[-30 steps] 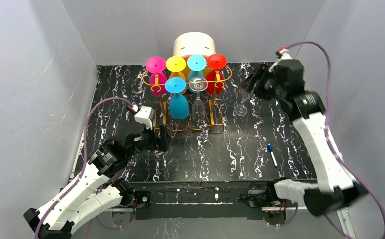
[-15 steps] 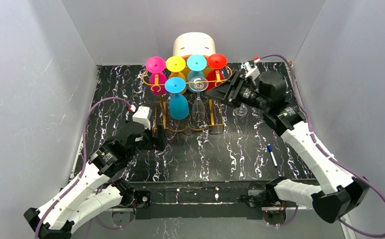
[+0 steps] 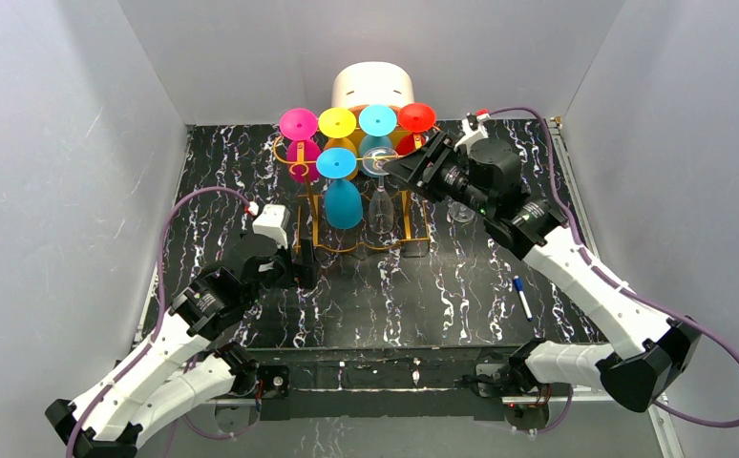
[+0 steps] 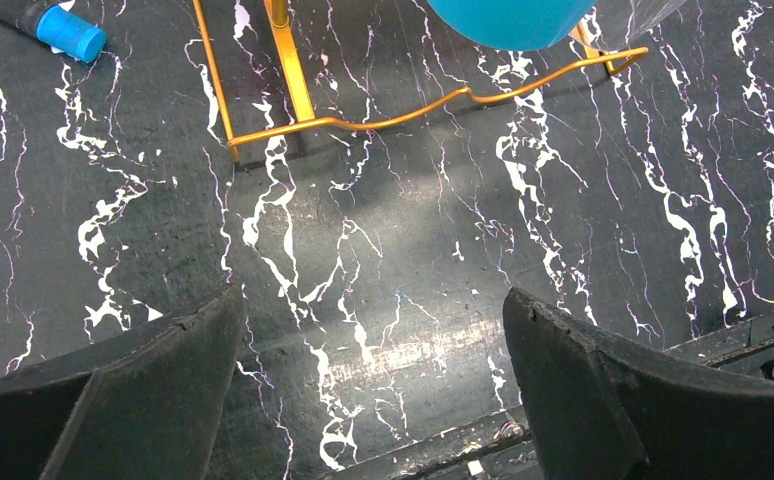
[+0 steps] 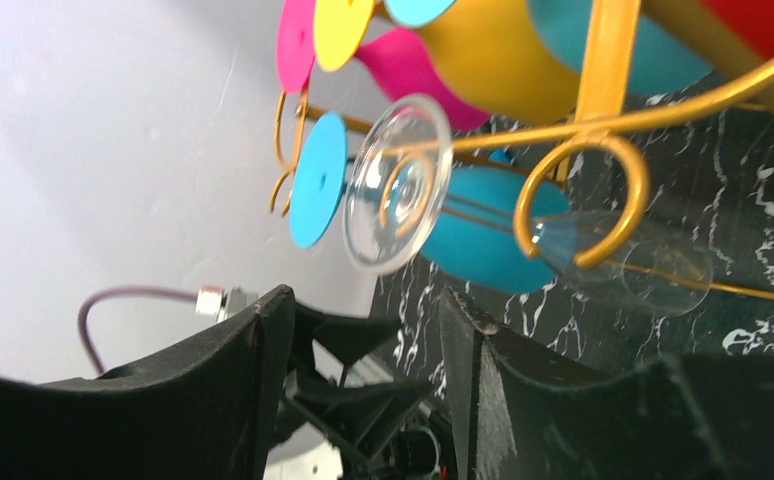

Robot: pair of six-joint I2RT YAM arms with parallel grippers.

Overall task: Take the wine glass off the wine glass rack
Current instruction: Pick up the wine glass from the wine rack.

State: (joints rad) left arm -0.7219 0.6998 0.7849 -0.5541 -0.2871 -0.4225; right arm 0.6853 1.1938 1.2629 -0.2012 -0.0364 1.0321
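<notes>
The orange-gold wine glass rack stands at the table's back centre. Pink, yellow, cyan, red and blue glasses hang upside down from it, and a clear wine glass hangs on a front rail. My right gripper is open, just right of that glass's foot. In the right wrist view the clear foot is just ahead of my open right gripper, beside a scroll end. My left gripper is open and empty, low by the rack's front left corner; in the left wrist view it hovers over bare table before the base wire.
A second clear glass stands on the table right of the rack, partly behind my right arm. A white round box sits behind the rack. A blue-capped pen lies front right. A blue-capped dark object lies near the rack's left side.
My right arm has swung left, from the standing clear glass to the front of the rack, its open gripper now by the hanging clear glass's foot. The left arm has barely moved.
</notes>
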